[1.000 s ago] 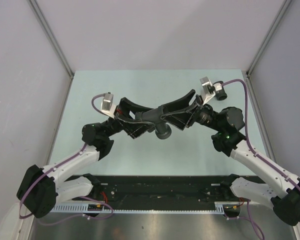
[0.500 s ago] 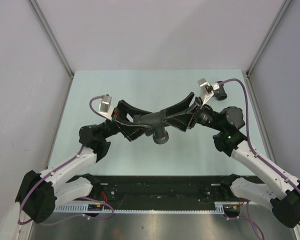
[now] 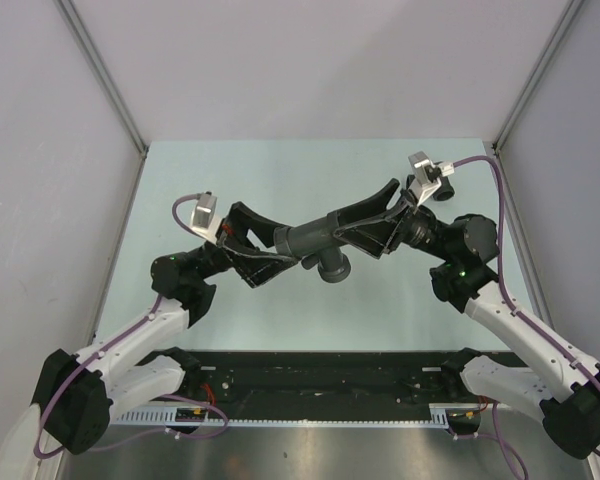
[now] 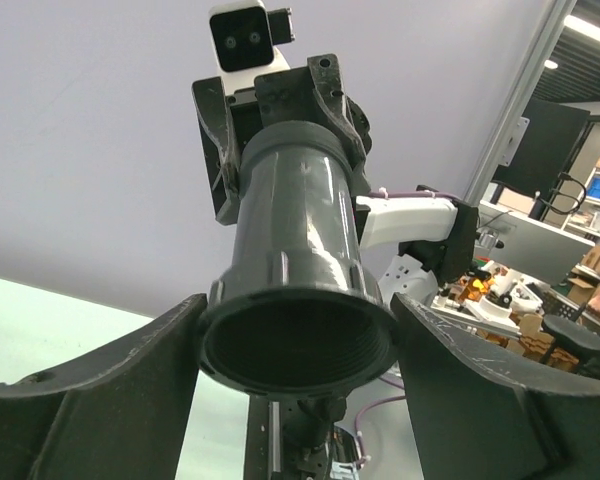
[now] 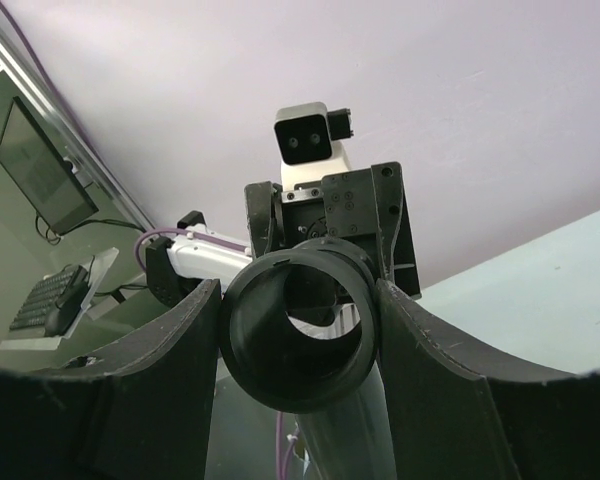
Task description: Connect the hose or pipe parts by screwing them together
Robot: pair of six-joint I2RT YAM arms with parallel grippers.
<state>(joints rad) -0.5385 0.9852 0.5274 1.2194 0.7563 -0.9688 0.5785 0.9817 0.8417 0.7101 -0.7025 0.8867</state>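
Drawn leftward is the left gripper [image 3: 288, 250], grip untellable; the flared tube [image 3: 303, 239], clamped by the right gripper [image 3: 338, 230], should be held steady.

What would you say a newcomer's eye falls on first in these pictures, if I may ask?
First, the dark grey plastic pipe piece held in mid-air above the pale green table, bridging the left end effector and the right end effector. Its round branch port juts toward the table's near edge. In the left wrist view, its threaded flared mouth fills the middle of the picture.
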